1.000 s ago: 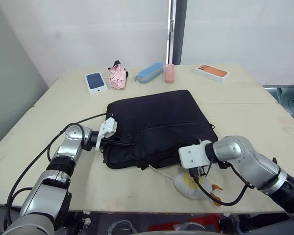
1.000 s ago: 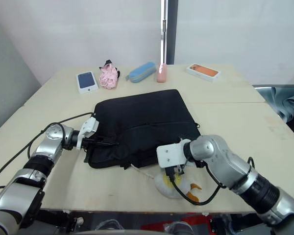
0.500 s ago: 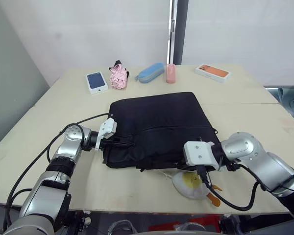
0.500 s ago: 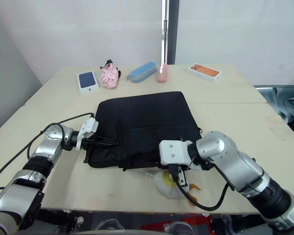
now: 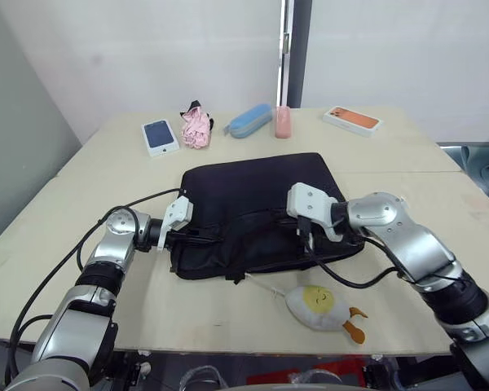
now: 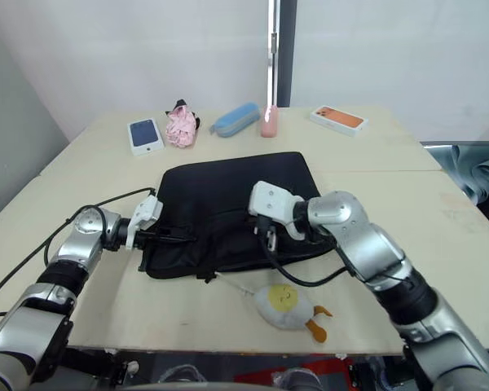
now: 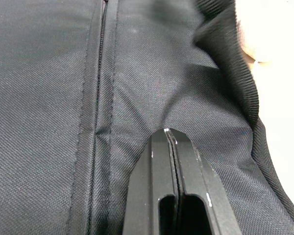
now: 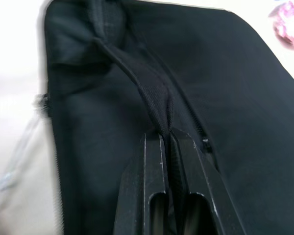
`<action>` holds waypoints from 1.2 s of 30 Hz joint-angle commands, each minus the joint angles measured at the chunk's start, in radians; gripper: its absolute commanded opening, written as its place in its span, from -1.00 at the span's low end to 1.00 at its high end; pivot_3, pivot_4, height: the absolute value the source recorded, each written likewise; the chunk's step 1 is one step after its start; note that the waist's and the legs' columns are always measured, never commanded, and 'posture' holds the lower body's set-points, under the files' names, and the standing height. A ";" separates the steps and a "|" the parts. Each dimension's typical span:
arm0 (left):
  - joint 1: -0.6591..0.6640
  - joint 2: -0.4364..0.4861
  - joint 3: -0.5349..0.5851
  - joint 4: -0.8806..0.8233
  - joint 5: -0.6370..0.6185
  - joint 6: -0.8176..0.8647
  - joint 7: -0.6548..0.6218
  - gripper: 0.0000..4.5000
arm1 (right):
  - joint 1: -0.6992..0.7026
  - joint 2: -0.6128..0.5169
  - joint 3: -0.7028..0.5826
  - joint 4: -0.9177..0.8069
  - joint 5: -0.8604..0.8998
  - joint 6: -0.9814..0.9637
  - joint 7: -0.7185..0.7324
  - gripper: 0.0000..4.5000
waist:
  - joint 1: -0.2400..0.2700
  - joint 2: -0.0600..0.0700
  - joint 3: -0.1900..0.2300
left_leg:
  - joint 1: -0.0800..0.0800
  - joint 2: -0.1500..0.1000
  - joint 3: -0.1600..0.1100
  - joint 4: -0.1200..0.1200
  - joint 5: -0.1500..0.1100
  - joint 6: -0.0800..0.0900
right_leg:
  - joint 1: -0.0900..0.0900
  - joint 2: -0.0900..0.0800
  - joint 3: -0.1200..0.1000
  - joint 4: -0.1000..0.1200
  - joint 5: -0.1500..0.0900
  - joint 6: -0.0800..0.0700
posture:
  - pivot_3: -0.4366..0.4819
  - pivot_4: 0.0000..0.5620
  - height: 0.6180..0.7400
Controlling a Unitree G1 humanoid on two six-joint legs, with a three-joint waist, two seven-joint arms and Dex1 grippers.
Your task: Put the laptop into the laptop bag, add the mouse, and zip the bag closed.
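Pinching a flat woven strap, the right gripper (image 8: 169, 131) has its two black fingers closed on one handle (image 8: 137, 78) of the laptop bag (image 5: 257, 208). The left gripper (image 7: 170, 134) presses shut on the bag's coarse-weave face (beside one stitched zip seam). One soft black rectangular case lies mid-table (image 5: 407, 175).

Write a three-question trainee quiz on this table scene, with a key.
1. True or false: the right claw is shut on a strap of the black bag.
2. What lies nearest the table's front edge: A the egg plush toy, B the pink pouch, C the blue case?
3. Fill in: the left claw pinches the bag's ____.

Key: 1 true; 2 A; 3 fabric.
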 commanded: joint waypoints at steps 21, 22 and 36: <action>0.050 -0.007 -0.056 0.051 0.062 0.024 -0.024 -1.00 | -0.104 -0.156 -0.321 -0.081 0.361 0.494 0.109 0.99 | 0.016 0.000 0.000 | 0.000 0.000 0.000 0.000 0.000 0.000 | 0.000 0.000 0.000 0.000 0.000 0.000 | -0.05 -0.47 1.00; 0.050 -0.007 -0.056 0.051 0.062 0.024 -0.023 -1.00 | -0.089 -0.173 -0.334 -0.097 0.381 0.496 0.115 0.99 | 0.019 0.000 0.000 | 0.000 0.000 0.000 0.000 0.000 0.000 | 0.000 0.000 0.000 0.000 0.000 0.000 | -0.05 -0.47 1.00; 0.036 -0.013 -0.059 0.077 0.071 0.008 -0.027 -1.00 | 0.500 -0.452 -0.725 -0.445 0.667 0.460 0.268 0.99 | 0.032 -0.003 0.002 | 0.001 0.001 0.000 -0.001 -0.001 0.000 | 0.001 0.001 0.000 -0.001 -0.001 -0.001 | -0.05 -0.47 1.00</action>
